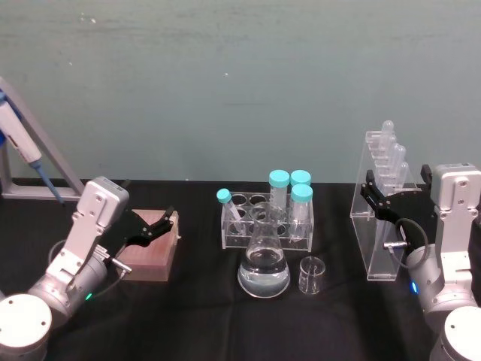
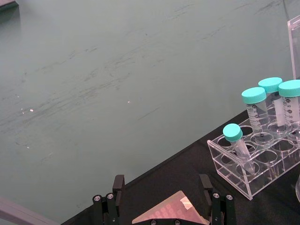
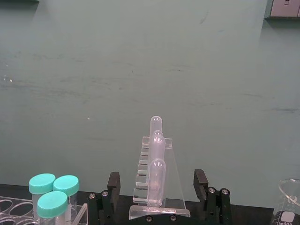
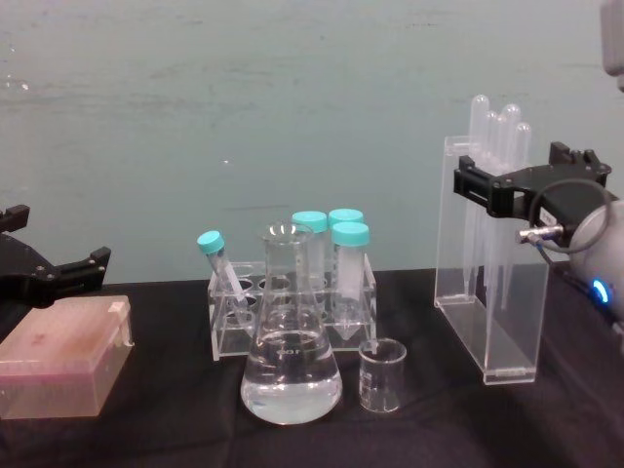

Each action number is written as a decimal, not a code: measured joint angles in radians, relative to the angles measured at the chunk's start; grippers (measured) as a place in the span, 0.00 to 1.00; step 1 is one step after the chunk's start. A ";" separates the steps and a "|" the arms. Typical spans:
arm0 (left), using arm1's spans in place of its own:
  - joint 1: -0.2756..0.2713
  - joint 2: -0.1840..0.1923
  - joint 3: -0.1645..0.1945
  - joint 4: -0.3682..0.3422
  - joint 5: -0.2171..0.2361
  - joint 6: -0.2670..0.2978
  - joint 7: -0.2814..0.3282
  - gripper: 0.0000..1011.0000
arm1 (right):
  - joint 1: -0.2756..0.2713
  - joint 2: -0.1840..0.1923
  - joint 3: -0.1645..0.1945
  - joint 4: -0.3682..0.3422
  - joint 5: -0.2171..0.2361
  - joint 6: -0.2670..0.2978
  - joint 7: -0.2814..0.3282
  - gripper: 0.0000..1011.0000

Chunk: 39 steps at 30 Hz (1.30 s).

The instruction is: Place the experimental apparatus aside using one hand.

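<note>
On the black counter (image 1: 203, 323) the tall acrylic stand (image 1: 379, 248) stands at the right, the right gripper (image 4: 519, 175) in front of it, jaws released; left gripper (image 1: 158, 227), jaws released, over the pink box (image 1: 150, 259); flask (image 1: 264, 263) centre near, beaker (image 1: 311, 275) just right of it

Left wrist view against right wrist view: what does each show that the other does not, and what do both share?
Left wrist, not right: the open black left gripper over a pink box; a tilted teal-capped plastic tube. Right wrist, not left: clear plastic pipettes in a tall acrylic stand, beyond the open black right gripper. Both: three upright teal-capped tubes, green wall.
</note>
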 joint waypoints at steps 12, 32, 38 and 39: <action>0.000 0.000 0.000 0.000 0.000 0.000 0.000 0.99 | 0.003 -0.014 0.013 0.005 -0.007 0.005 0.009 0.99; 0.000 0.000 0.000 0.000 0.000 0.000 0.000 0.99 | 0.015 -0.018 0.021 0.019 -0.007 0.026 0.024 0.99; 0.000 0.000 0.000 0.000 0.000 0.000 0.000 0.99 | 0.019 -0.018 0.020 0.025 -0.007 0.026 0.025 0.99; 0.000 0.000 0.000 0.000 0.000 0.000 0.000 0.99 | 0.019 -0.018 0.020 0.025 -0.007 0.026 0.025 0.99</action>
